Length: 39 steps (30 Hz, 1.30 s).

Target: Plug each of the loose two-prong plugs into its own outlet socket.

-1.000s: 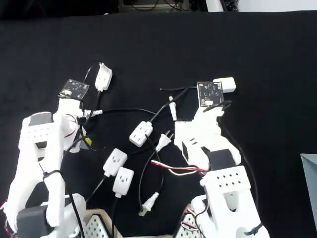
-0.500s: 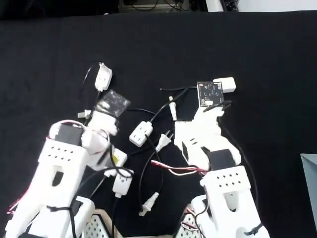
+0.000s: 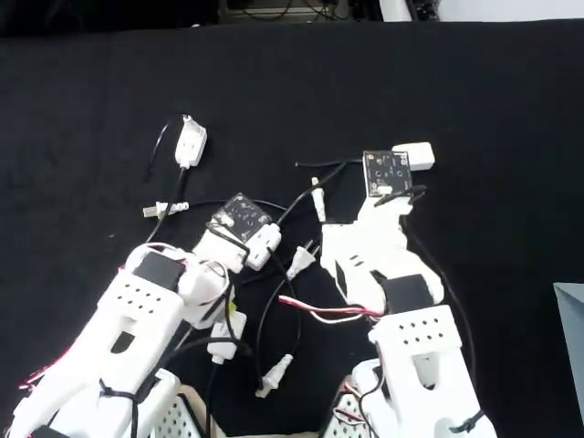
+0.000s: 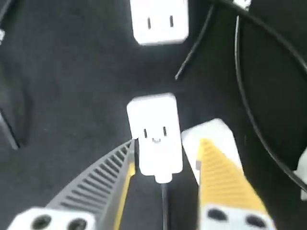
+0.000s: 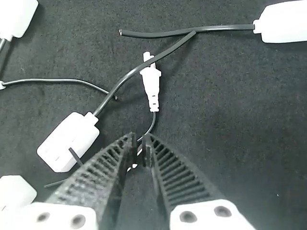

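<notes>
From where I stand, the black counter (image 3: 484, 100) is strewn with white sockets and loose plugs on thin cords. The left end effector (image 4: 165, 143) is partly closed, and an outlet socket (image 4: 153, 129) lies flat between its fingers, face up, with its cord leading back toward the arm; the ribbed grey finger (image 4: 112, 165) sits right against one edge of the socket, the yellow finger (image 4: 216, 167) just beside the other. A second socket (image 4: 159, 21) lies a little farther ahead of it. The right end effector (image 5: 139, 143) is pinched nearly together, and the black cord (image 5: 152, 122) of a two-prong plug (image 5: 151, 88) runs down into the narrow gap at its tips (the plug itself lies on the cloth just ahead, prongs pointing away). Over the whole counter I see one more socket (image 3: 190, 144) off at the far left, another (image 3: 415, 155) beyond the right arm, and loose plugs (image 3: 299, 263) lying unplugged between the two arms.
</notes>
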Each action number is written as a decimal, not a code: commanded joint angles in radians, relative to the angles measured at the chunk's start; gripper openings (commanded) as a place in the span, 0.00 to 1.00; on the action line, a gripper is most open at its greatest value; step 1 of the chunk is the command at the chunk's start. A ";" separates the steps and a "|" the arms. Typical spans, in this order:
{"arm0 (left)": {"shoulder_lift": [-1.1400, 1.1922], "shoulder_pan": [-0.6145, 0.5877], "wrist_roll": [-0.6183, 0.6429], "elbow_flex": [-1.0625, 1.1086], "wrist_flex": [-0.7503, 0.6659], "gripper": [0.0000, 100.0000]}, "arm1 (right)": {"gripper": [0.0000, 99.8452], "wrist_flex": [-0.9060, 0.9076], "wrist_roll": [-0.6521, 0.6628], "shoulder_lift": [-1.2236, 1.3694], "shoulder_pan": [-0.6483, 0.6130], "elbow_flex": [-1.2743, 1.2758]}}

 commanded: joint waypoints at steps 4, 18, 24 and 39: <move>0.025 0.018 0.026 -0.016 -0.034 0.21 | 0.04 -0.017 0.000 -0.015 -0.014 -0.005; 0.657 -0.131 0.008 -0.352 -0.015 0.20 | 0.04 -0.017 0.000 -0.015 -0.014 0.005; 0.718 -0.236 -0.091 -0.392 -0.002 0.20 | 0.04 -0.017 0.000 -0.015 -0.014 0.005; 0.717 -0.323 -0.091 -0.544 0.097 0.30 | 0.04 -0.017 0.026 -0.015 -0.014 0.005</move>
